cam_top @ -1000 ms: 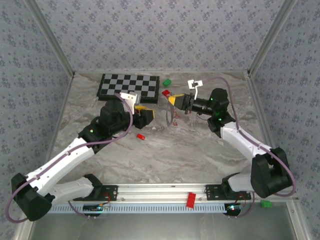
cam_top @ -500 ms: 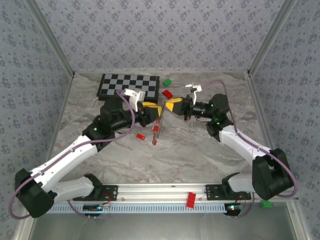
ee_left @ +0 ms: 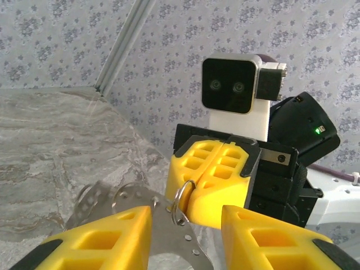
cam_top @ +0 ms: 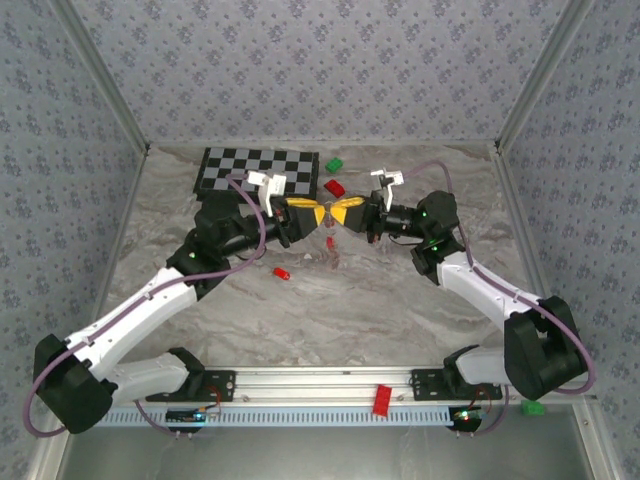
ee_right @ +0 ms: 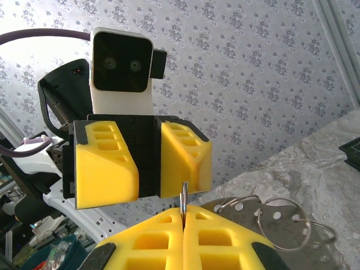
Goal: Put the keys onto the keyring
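Right gripper [ee_right: 183, 211]: yellow pads pressed flat together, clamped on a thin sliver of grey metal that stands up from their seam. This is the keyring [ee_right: 183, 196], seen edge-on.
Keyring, from the left wrist: a small wire loop pokes out of that same closed seam, tilted and held up off the table.
Left gripper [ee_left: 187, 214]: fingers apart with a clear gap between them, facing the right gripper tip to tip. From above, the two sets of tips sit just beside each other over the middle of the table.
Between the left fingers: the gap is empty; a perforated metal strip [ee_left: 160, 211] shows beyond it.
Beside the right fingers: a perforated metal plate [ee_right: 275, 220] with thin wire loops on it, to the right of the pads in the right wrist view.
Under the grippers: small red pieces [cam_top: 332, 244] hang just below where the tips meet, too blurred to make out.
Loose key [cam_top: 281, 272]: red, lying on the marble table [cam_top: 400, 300] near the left arm's wrist, well apart from the keyring.
Far side: a checkerboard [cam_top: 258, 170] lies flat behind the left gripper. The far red block [cam_top: 334, 186] is just to its right, and the far green block [cam_top: 333, 164] is beyond that.
Near edge: a rail red block [cam_top: 381, 398] sits on the rail [cam_top: 320, 380] between the arm bases. A near green block [cam_top: 532, 407] lies to the right of the right base.
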Available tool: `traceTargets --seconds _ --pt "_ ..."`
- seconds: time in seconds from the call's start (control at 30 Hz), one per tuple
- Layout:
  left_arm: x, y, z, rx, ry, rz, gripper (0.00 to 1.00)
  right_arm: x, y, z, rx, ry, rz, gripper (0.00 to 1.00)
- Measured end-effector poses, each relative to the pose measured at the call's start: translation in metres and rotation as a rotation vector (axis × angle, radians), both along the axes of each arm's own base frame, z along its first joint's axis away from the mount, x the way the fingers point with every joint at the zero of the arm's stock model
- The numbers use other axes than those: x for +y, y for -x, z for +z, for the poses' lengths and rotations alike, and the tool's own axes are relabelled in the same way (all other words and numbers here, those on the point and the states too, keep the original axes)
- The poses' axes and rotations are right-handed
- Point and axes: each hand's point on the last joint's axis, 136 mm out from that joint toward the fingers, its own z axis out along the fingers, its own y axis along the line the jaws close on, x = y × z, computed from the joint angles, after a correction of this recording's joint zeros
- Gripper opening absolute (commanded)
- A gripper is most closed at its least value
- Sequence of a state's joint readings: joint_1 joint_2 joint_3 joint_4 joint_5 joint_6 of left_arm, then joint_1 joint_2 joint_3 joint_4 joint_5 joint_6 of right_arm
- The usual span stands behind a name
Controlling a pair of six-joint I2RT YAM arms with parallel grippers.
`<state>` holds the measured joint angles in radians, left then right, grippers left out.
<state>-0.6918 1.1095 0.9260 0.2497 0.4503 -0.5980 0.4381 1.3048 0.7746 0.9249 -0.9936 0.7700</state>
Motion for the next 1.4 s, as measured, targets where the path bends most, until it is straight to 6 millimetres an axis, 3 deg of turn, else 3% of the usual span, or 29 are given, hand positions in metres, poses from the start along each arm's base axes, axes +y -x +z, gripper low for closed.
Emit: traceTargets --seconds 0.33,0.53,0.8,0.9,1.03,1.13,1.27,1.4 --pt "-0.009 -0.003 -0.012 0.044 -0.007 -0.036 0.27 0.002 0.005 -0.001 -0.001 0.005 0.023 0.0" --pt "-0.01 -0.002 -0.009 0.039 0.006 -0.039 0.11 0.003 0.007 -0.005 0.006 0.011 0.033 0.0" --pt "-0.011 0.0 -0.007 0.038 0.012 -0.058 0.14 0.003 0.008 -0.004 0.0 0.008 0.035 0.0" --pt "-0.011 0.0 -0.008 0.036 0.01 -0.065 0.0 0.003 0.008 -0.004 0.001 0.009 0.037 0.0" --pt "-0.011 0.001 -0.008 0.028 0.008 -0.071 0.0 0.002 0.007 -0.004 0.003 0.009 0.036 0.11" --pt "-0.012 0.002 -0.014 0.03 -0.017 -0.076 0.0 0.002 0.006 -0.008 0.015 0.02 0.033 0.3" --pt "-0.01 0.004 -0.032 0.057 -0.098 -0.078 0.0 -0.01 0.001 -0.014 0.02 0.052 -0.02 0.32" --pt "-0.008 0.005 -0.033 0.047 -0.157 -0.083 0.0 -0.022 0.004 -0.012 -0.022 0.096 -0.09 0.32"
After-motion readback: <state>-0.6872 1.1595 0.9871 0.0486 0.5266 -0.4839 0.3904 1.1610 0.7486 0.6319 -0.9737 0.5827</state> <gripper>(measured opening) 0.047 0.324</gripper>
